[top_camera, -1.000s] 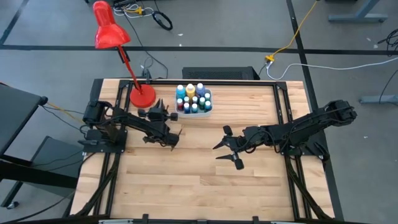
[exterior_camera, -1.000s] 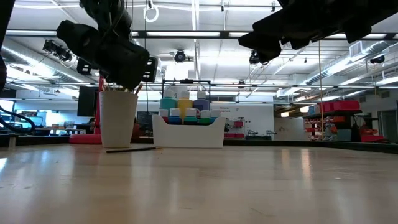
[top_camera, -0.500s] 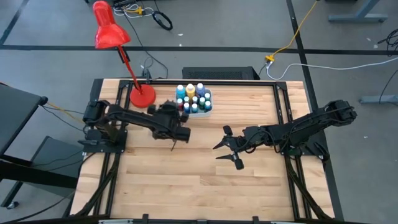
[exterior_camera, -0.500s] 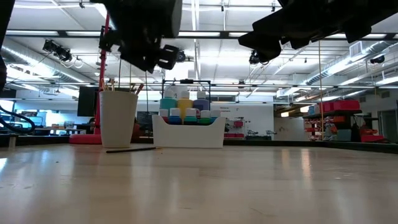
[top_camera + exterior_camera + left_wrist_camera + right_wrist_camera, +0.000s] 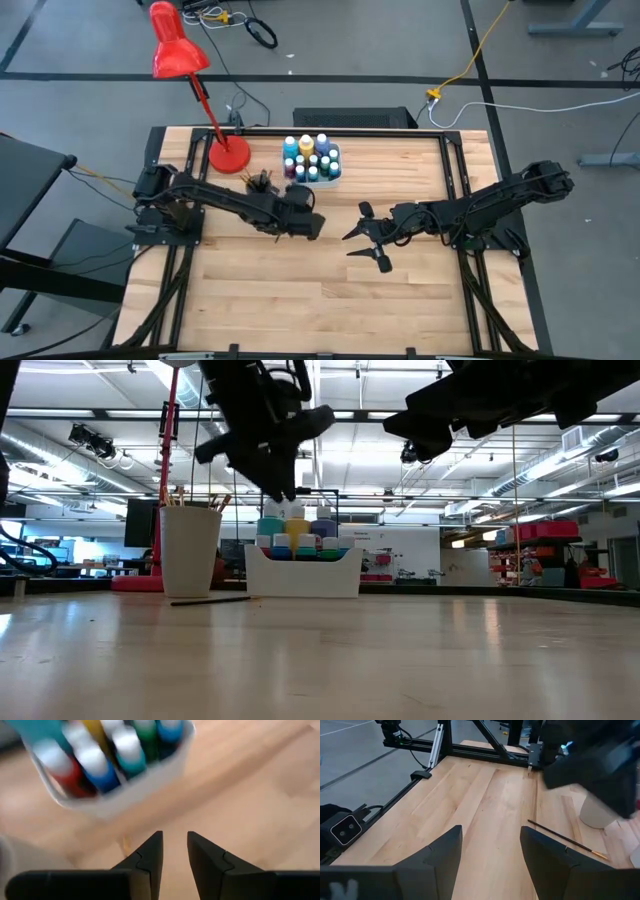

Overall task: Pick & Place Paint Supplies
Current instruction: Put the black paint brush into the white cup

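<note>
Loose paintbrush (image 5: 210,600) is seen lying flat on the tabletop (image 5: 320,290), just in front of the white brush cup (image 5: 190,551); thin dark handle, pale wooden tip visible in the right wrist view (image 5: 565,839). More brushes (image 5: 197,499) are stood upright in the cup, bristle ends up. Paint bottles (image 5: 311,159) are packed in a white caddy (image 5: 303,574) near the far edge of the tabletop, beside the red lamp base (image 5: 229,155); caps white, bottles blue, teal, yellow, plus red and green in the left wrist view (image 5: 100,757)

Left gripper (image 5: 305,221) is held above the tabletop, near the caddy on its front side; jaws nearly together, a slim gap between them, nothing held (image 5: 174,862). Right gripper (image 5: 370,237) is parked mid-tabletop, well apart from the supplies; jaws spread wide, empty (image 5: 490,855)

Judged step: loose brush probably to be picked next and put into the cup

Risks, as judged:
- brush is thin and flat on the wood, so jaws could be closed above it or it could be rolled away
- jaws would need opening before descent, otherwise brush gets pushed
- cup is close to brush, could be knocked by the arm and standing brushes spilled
- caddy is close to left arm, bottles could be bumped
</note>
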Robot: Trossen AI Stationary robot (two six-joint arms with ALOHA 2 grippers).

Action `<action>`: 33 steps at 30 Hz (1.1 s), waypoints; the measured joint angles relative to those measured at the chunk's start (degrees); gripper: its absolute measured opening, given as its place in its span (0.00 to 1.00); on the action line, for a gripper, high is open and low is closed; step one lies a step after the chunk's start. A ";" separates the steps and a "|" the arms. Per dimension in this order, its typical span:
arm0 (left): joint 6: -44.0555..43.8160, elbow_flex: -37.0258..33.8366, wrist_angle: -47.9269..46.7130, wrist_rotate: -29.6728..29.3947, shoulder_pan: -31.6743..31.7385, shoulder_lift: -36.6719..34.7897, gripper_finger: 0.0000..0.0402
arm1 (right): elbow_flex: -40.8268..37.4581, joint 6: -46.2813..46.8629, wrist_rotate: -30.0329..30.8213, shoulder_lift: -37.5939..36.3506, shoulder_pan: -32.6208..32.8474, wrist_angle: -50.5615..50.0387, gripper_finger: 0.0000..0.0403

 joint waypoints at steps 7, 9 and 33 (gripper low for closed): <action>-12.66 -7.48 2.23 6.79 -3.55 0.38 0.24 | 0.03 0.00 -0.01 0.01 0.00 -0.28 0.52; -16.73 -10.18 4.14 5.62 -4.88 0.38 0.24 | 0.03 0.00 -0.01 0.01 0.00 -0.40 0.52; -16.26 -24.33 24.24 -3.74 -10.46 1.74 0.24 | 0.03 -0.02 -0.01 -0.01 -0.01 0.07 0.52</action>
